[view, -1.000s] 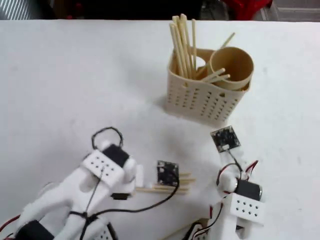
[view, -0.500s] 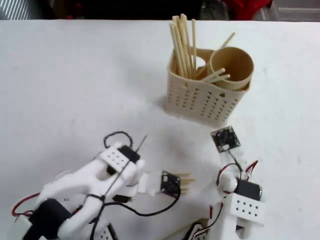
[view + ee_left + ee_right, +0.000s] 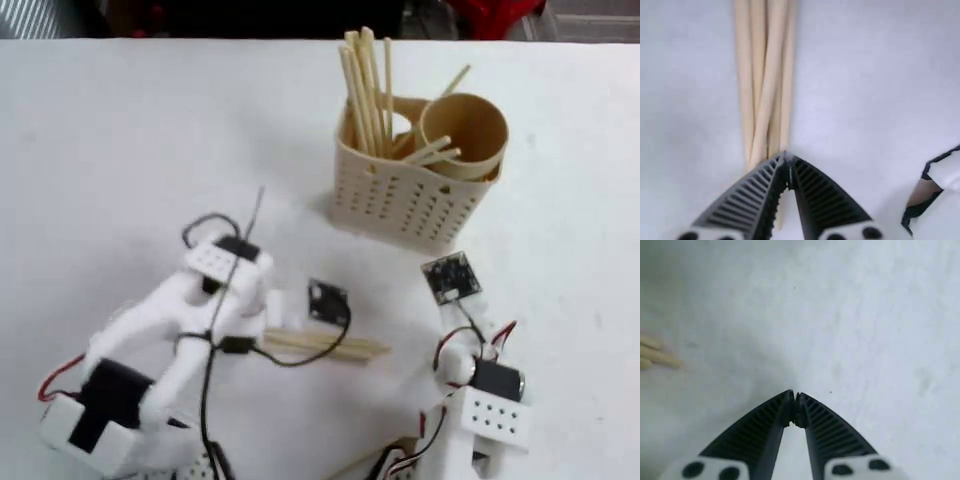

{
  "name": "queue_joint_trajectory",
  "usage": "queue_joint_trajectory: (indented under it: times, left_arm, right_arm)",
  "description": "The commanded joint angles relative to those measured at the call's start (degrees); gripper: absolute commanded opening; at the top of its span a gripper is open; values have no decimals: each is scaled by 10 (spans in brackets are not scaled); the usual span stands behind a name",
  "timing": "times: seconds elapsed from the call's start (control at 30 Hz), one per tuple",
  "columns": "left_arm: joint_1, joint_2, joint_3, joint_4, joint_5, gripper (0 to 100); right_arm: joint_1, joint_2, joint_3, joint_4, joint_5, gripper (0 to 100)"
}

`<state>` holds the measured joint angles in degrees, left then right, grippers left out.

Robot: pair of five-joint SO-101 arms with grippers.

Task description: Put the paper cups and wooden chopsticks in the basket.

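White table top (image 3: 120,140), two arms at its near edge. On the left arm, the left gripper (image 3: 786,165) has its black ribbed jaws closed, tips touching right over the near end of a bundle of pale wooden chopsticks (image 3: 764,75). One stick shows through the slit behind the tips; real grip on it cannot be told. The bundle (image 3: 335,346) lies flat on the table, pointing toward the right arm. The right gripper (image 3: 794,407) is closed tip to tip, holding nothing, over bare table, with the bundle's far ends near it. Farther back, well apart, stands a cream perforated plastic basket (image 3: 400,205). It holds a brown paper cup (image 3: 462,135) and upright chopsticks (image 3: 362,90).
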<state>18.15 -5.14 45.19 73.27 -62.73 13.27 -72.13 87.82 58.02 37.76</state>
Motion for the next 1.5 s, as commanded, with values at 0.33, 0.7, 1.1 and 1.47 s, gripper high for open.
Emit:
queue_joint_trajectory:
  times: [0.33, 0.7, 1.1, 1.47]
  left_arm:
    - [-51, -31, -108, 46, -2, 23]
    - [-28, -32, -99, -43, 50, 154]
    - [10, -32, 34, -198, 50, 151]
    - [15, -33, 41, -210, 53, 30]
  right_arm:
    - [7, -7, -3, -10, 6, 17]
    - [7, -7, -3, -10, 6, 17]
    - [7, -7, -3, -10, 6, 17]
    - [7, -7, -3, -10, 6, 17]
